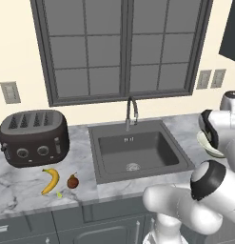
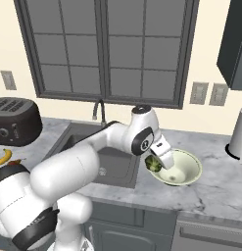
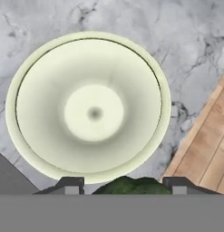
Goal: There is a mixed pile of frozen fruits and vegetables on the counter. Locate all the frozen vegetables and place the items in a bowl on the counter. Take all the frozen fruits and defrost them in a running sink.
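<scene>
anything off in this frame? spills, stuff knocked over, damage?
Nothing stands out. The broccoli sits between the gripper's fingers over the near rim of the upright bowl. The banana, brown fruit and yellow-green bit lie together on the counter by the toaster. The sink looks dry.

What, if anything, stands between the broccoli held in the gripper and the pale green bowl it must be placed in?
Nothing visible. The gripper holds the broccoli floret at the near rim of the bowl, and in the hand view the bowl's inside lies open and bare just past the floret.
</scene>
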Robot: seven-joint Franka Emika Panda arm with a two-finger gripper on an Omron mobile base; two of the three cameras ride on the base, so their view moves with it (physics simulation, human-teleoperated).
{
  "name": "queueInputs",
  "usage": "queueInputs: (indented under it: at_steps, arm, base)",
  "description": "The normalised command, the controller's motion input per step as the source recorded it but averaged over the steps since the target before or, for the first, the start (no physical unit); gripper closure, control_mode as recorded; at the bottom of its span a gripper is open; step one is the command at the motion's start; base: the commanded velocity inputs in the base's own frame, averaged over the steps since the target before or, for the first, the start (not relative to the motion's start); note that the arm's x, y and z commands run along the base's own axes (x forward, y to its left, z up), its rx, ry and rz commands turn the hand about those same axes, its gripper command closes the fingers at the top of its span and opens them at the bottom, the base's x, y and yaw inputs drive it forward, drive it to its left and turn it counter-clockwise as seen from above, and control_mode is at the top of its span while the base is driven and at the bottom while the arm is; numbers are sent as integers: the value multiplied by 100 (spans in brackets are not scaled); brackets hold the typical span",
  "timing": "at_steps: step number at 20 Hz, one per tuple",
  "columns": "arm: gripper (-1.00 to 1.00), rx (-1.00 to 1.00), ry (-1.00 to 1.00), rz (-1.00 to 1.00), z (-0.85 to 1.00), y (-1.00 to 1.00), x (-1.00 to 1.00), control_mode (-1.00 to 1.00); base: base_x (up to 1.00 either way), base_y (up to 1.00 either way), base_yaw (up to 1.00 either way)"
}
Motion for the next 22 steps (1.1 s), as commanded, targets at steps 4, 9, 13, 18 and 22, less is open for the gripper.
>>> queueInputs:
  at_steps: [4,9,13,18,22]
  arm:
    - [100,8,0,0,-24,-1,8,-100]
    - [100,3,0,0,-10,0,17,-100]
    - [100,2,0,2,0,-2,32,-100]
    - [100,1,0,3,0,-33,32,-100]
    - [100,0,0,0,-16,-33,5,-100]
  base:
    - [0,0,0]
    - [0,0,0]
    - [0,0,0]
    - [0,0,0]
    - [0,0,0]
